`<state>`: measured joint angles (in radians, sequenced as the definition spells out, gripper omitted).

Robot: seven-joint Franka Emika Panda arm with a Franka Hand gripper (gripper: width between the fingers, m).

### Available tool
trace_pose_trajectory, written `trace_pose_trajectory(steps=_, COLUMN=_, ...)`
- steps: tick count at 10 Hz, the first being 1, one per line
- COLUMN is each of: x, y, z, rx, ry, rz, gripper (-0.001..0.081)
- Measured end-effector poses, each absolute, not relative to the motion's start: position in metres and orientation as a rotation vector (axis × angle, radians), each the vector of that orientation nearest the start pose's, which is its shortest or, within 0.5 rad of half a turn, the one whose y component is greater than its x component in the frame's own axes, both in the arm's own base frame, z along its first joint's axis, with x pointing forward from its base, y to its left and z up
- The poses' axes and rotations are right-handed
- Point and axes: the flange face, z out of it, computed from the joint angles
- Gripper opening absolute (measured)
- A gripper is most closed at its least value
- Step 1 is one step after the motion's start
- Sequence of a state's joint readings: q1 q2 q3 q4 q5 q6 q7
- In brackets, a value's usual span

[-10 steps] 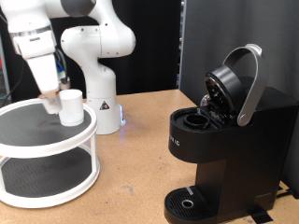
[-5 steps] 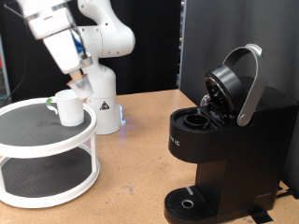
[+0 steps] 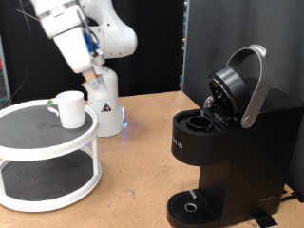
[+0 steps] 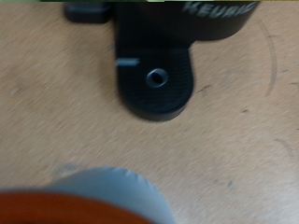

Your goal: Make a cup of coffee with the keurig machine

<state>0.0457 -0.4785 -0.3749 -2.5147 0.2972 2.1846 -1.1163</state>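
The white cup (image 3: pixel 68 107) stands upright on the top tier of a round white stand (image 3: pixel 57 144) at the exterior view's left. My gripper (image 3: pixel 92 71) hangs in the air just above and to the right of the cup, apart from it. The black keurig machine (image 3: pixel 233 142) stands at the exterior view's right with its lid and silver handle (image 3: pixel 252 85) raised and the pod chamber (image 3: pixel 201 122) open. The wrist view shows the machine's base and round drip tray (image 4: pixel 154 79) on the wooden table. A blurred grey and orange shape (image 4: pixel 103 196) fills that view's near edge; it is the coffee pod held in my gripper.
The arm's white base (image 3: pixel 104 104) stands behind the stand. A black panel (image 3: pixel 204 38) rises behind the machine. Brown tabletop (image 3: pixel 133 180) lies between the stand and the machine. The stand's lower tier (image 3: pixel 43 180) holds nothing I can see.
My gripper has risen from the cup's top and swung up and to the right in the exterior view. The cup stays on the stand. The machine has not changed.
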Motion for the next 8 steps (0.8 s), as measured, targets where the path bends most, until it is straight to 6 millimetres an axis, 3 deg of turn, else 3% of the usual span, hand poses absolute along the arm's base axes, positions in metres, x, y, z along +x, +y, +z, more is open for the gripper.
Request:
trace_pose_trajectory(steps=2, x=0.413, y=-0.100, z=0.451, rx=-2.679, ry=-0.846, rz=-0.560, gripper=0.0461)
trace_pose_trajectory(steps=6, x=0.445, y=-0.052, z=0.463, rx=-2.593, ry=-1.006, rz=-0.486, gripper=0.0461)
trace_pose_trajectory(steps=8, x=0.453, y=-0.048, z=0.461, rx=-2.594, ry=-1.019, rz=-0.469, gripper=0.0461)
